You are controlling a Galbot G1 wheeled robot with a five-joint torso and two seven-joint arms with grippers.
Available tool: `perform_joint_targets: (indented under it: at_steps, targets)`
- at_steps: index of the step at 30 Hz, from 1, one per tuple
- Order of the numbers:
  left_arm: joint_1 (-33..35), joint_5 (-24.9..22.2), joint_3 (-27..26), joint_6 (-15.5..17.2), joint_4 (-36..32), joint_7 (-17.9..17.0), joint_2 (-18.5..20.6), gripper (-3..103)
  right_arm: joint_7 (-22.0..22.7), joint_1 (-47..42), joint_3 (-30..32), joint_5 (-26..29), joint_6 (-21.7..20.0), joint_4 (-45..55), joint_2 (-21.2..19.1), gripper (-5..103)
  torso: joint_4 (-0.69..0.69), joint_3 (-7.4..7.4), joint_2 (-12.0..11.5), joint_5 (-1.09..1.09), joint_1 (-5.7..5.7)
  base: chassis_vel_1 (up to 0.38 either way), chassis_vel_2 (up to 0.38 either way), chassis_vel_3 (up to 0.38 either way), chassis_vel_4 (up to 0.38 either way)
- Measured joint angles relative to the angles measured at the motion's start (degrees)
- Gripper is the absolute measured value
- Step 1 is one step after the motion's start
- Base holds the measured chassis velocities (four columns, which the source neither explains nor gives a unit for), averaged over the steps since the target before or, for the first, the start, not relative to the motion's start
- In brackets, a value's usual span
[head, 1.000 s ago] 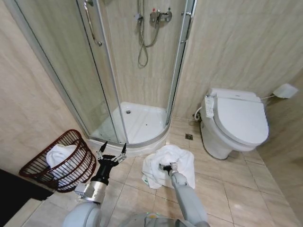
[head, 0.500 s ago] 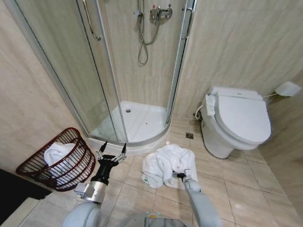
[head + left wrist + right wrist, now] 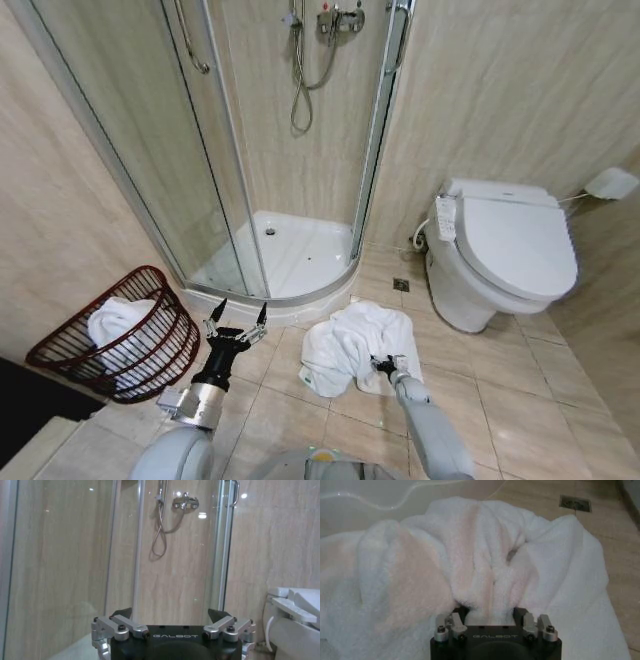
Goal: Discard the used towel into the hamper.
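Beige tile covers the floor (image 3: 510,400) and the walls of the bathroom. Beyond both grippers stands the glass shower enclosure (image 3: 230,160), its white tray (image 3: 290,255) sitting behind a curved threshold, with the hose and mixer (image 3: 182,502) on the wall ahead of the left wrist camera. A white toilet (image 3: 505,255), lid down, stands ahead and to the right of the right gripper.

The towel (image 3: 345,340), white and crumpled in thick folds, lies on the floor in front of the shower threshold, spreading ahead and to the left of the right gripper. The hamper (image 3: 135,335), a dark reddish-brown wire basket, stands upright on the floor just to the left of the left gripper, against the left wall, well apart from the right gripper. A second white towel (image 3: 115,325) rests inside it.

The right gripper (image 3: 386,364) is low at the near edge of the towel on the floor. In the right wrist view its fingers (image 3: 451,619) are closing in on a raised fold of the cloth, which stands between them.

The left gripper (image 3: 238,318) is held up above the floor between the hamper and the towel, pointing toward the shower. Its fingers (image 3: 121,624) are spread wide apart and hold nothing.
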Motion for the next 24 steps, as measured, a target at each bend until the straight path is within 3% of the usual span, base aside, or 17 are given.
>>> perform_joint_targets:
  at_steps: [11,16,19,24]
  targets:
    - [0.0,0.0,0.0,0.0,0.0,0.0,0.0,99,0.5,-6.7,0.3,0.0,-0.2,14.8,-2.8,31,-0.02,-0.99,-1.1,-0.01,-0.18,0.000,0.000,0.000,0.000]
    - [0.0,0.0,0.0,0.0,0.0,0.0,0.0,99,0.5,-8.7,0.7,1.1,-0.3,17.7,-3.0,24,-0.01,-0.95,-1.1,-0.01,-0.16,0.000,0.000,0.000,0.000]
    - [0.0,0.0,0.0,0.0,0.0,0.0,0.0,99,0.5,-9.9,1.1,1.5,0.0,19.1,-3.1,12,0.00,-0.88,-1.0,0.00,-0.12,0.000,0.000,0.000,0.000]
    - [0.0,0.0,0.0,0.0,0.0,0.0,0.0,99,0.4,-10.2,1.1,1.7,0.4,19.1,-3.2,2,-0.01,-0.81,-0.9,0.00,-0.11,0.000,0.000,0.000,0.000]
